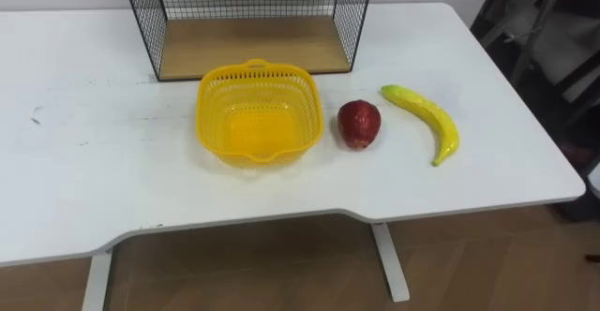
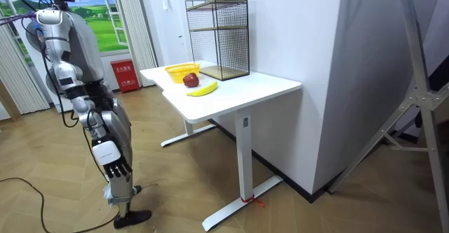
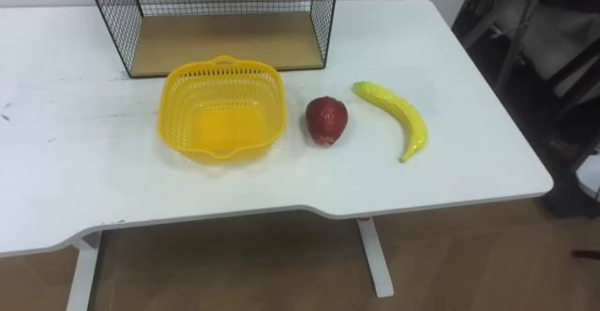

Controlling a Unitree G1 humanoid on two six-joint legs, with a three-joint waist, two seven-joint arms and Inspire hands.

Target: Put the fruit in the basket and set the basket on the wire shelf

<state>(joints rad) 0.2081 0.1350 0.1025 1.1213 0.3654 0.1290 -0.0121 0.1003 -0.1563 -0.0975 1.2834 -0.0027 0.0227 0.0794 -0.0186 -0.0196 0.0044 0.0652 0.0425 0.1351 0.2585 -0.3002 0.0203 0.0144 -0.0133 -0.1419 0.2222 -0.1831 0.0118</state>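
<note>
The basket (image 1: 253,114) stands on the tabletop (image 1: 84,161) in front of the wire shelf (image 1: 248,11). The red fruit (image 1: 359,124) lies just to its right, and the banana (image 1: 427,119) further right. The robot stands apart from the tabletop. Its right robot hand (image 2: 119,167) hangs low, and it is open.

This is looking like an office or lab test room: a white height-adjustable desk (image 2: 259,85) is standing on wood-look flooring (image 2: 196,184), a red extinguisher box (image 2: 125,76) and vertical blinds (image 2: 21,78) are showing beyond the desk's far end, and a metal stand (image 2: 421,100) is rising near its other side.
</note>
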